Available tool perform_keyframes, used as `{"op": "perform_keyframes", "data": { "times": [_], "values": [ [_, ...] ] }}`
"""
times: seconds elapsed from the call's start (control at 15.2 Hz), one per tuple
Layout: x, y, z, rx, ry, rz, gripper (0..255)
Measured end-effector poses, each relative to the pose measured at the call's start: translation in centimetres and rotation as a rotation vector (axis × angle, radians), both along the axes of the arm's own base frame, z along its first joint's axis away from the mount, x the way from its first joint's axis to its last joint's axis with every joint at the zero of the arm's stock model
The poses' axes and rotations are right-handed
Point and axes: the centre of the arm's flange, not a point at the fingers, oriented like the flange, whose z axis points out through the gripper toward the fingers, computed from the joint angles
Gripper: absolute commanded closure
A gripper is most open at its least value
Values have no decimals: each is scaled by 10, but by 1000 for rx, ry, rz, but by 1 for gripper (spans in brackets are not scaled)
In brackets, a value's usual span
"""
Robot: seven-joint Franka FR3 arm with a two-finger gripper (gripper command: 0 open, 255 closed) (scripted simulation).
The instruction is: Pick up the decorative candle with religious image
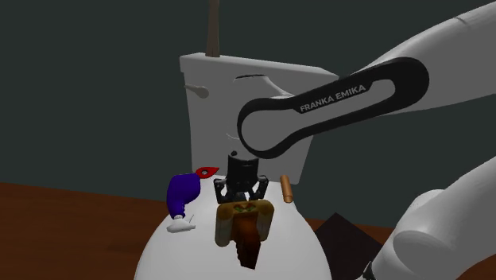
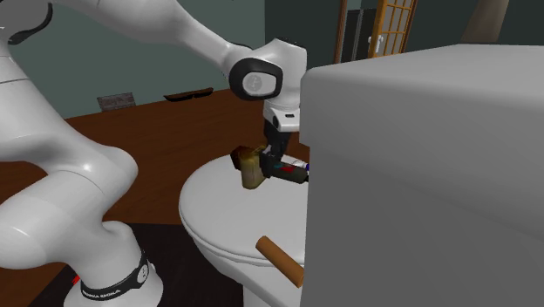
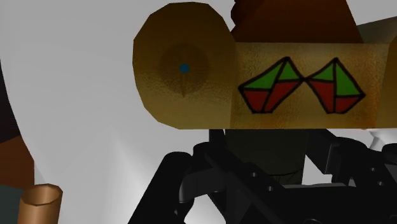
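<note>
Shoulder view, frame centre: gripper [image 1: 242,196] is clamped on the candle [image 1: 245,224], a dark cylinder. It sits low over the white toilet lid [image 1: 298,246] at lower centre, and I can't tell if it touches, so I read this as grasp made, lift in hand. Next move wants a straight pull up, clear of the blue figure [image 1: 183,195] to its left, the brown peg [image 1: 286,188] to its right and the white tank [image 1: 207,87] behind. Room: brown floor [image 1: 63,231] lower left, dark green wall above.
</note>
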Motion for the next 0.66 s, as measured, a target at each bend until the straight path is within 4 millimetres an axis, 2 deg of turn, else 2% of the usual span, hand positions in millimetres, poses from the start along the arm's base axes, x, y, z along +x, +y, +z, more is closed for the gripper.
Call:
{"op": "perform_keyframes", "data": {
  "times": [0.66],
  "values": [
    [0,2,50,0,0,0,255]
  ]
}}
